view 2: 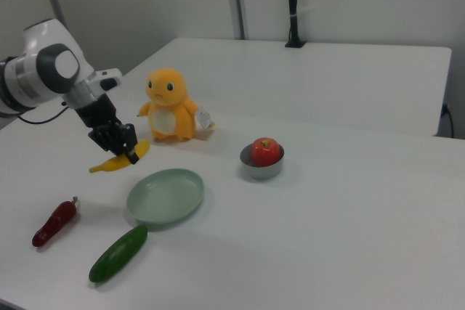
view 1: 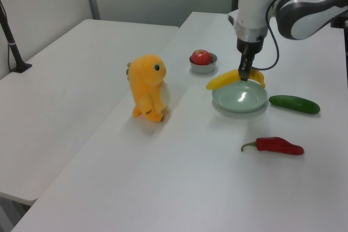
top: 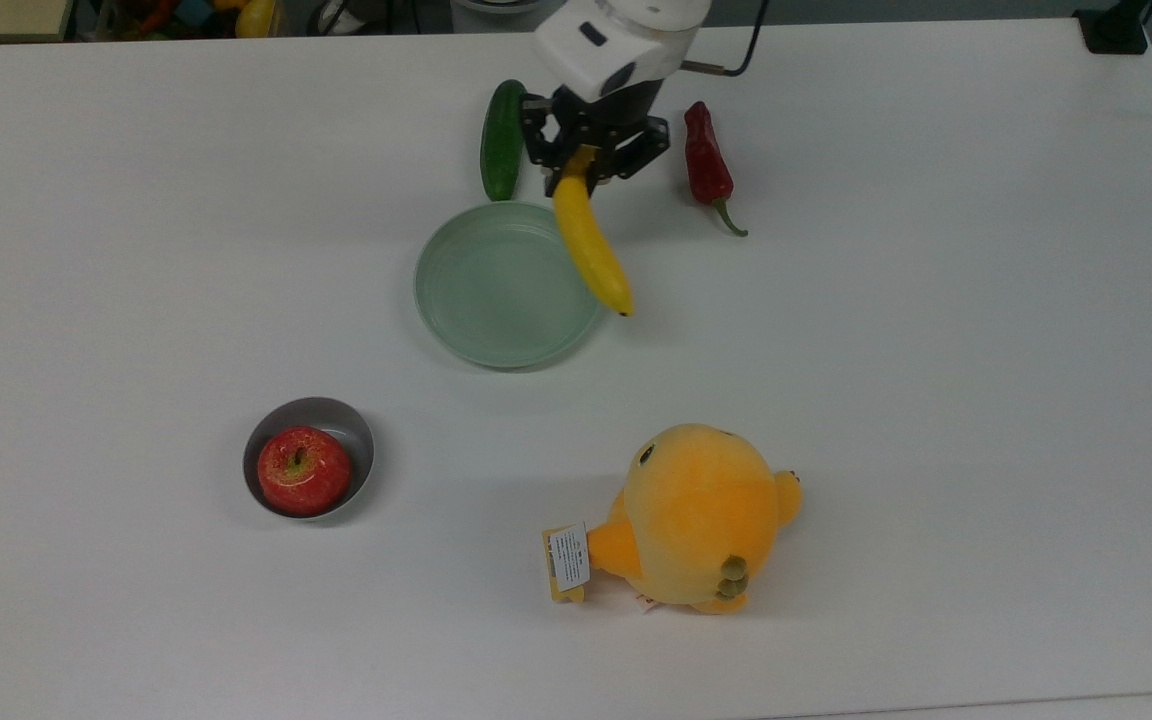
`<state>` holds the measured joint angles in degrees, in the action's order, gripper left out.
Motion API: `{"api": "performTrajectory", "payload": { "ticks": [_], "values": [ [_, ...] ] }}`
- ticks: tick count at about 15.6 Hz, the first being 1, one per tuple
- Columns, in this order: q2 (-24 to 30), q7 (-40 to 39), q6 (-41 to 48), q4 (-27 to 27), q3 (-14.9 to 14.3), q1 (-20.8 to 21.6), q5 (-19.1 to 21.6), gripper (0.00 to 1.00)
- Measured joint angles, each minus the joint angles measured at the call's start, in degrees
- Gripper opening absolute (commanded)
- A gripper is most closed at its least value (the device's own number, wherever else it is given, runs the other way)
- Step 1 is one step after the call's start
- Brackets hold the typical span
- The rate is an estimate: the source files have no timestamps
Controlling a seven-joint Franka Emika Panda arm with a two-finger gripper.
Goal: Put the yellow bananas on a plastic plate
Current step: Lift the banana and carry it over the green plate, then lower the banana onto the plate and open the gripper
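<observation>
My gripper (top: pixel 579 172) is shut on the stem end of the yellow banana (top: pixel 591 250), which hangs in the air with its dark tip pointing toward the top view's lower right. The pale mint-green plastic plate (top: pixel 481 290) lies on the white table with nothing in it. In the top view the banana overlaps the plate's right rim. The left view has the banana (view 1: pixel 225 79) and gripper (view 1: pixel 244 74) above the far rim of the plate (view 1: pixel 240 100). In the right view the banana (view 2: pixel 115 162) and gripper (view 2: pixel 124 151) hang up and to the left of the plate (view 2: pixel 166 195).
A green cucumber (top: pixel 503 140) lies just behind the plate, beside the gripper. A red chilli (top: pixel 708 160) lies at the gripper's right in the top view. A grey bowl (top: pixel 336 418) holding a red apple (top: pixel 303 470) and a yellow-orange plush toy (top: pixel 696 515) stand nearer the front.
</observation>
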<state>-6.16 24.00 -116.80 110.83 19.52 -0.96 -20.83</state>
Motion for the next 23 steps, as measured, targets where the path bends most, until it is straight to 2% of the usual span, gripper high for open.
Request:
{"api": "performTrajectory", "payload": {
  "ticks": [4,6,8,9,11,15,19,20,23],
  "values": [
    [-1.53,-2.44,0.00,1.24,-3.37,-0.30,0.03,0.06],
    [-2.87,-2.62,-0.45,1.25,-3.62,-0.30,0.03,0.06],
    [-4.07,-2.62,-2.59,1.25,-3.62,-0.28,0.03,0.12],
    [-4.47,-2.62,-3.60,1.24,-3.65,-0.32,0.03,0.20],
    [-4.94,-2.62,-4.82,1.23,-3.74,-0.51,0.03,0.49],
    [-5.08,-2.62,-5.45,0.91,-3.80,-1.04,0.02,0.76],
    [-5.08,-2.62,-5.45,0.76,-3.82,-1.24,0.02,0.84],
    [-5.08,-2.62,-5.45,0.76,-3.83,-1.24,0.02,1.00],
    [-5.06,-2.62,-5.45,0.67,-3.88,-1.32,0.02,1.00]
  ]
}}
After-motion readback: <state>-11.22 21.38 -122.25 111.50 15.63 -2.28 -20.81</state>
